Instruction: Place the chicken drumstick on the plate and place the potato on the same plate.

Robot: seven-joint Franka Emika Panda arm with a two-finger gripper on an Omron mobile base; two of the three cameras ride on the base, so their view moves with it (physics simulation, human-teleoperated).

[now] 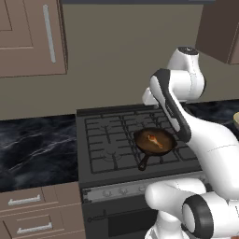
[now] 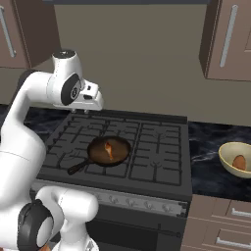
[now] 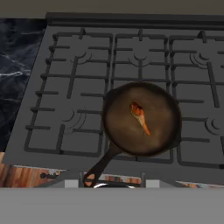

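Claw state could not be told: your hand (image 2: 90,100) hovered high above the front of the stove (image 2: 162,147), its jaws out of clear sight and holding nothing visible. Your drumstick (image 3: 140,117) lay in the middle of the dark skillet (image 3: 168,131) on the front burner, bone end pointing toward the front right. Your potato (image 2: 239,162) sat in the yellow bowl (image 2: 226,158) on the bench (image 2: 211,142) to the stove's right. To do this well, you probably needed to descend straight over the meat, line the jaws across its narrow width, and avoid the pan's rim. No brand, label or writing was readable.
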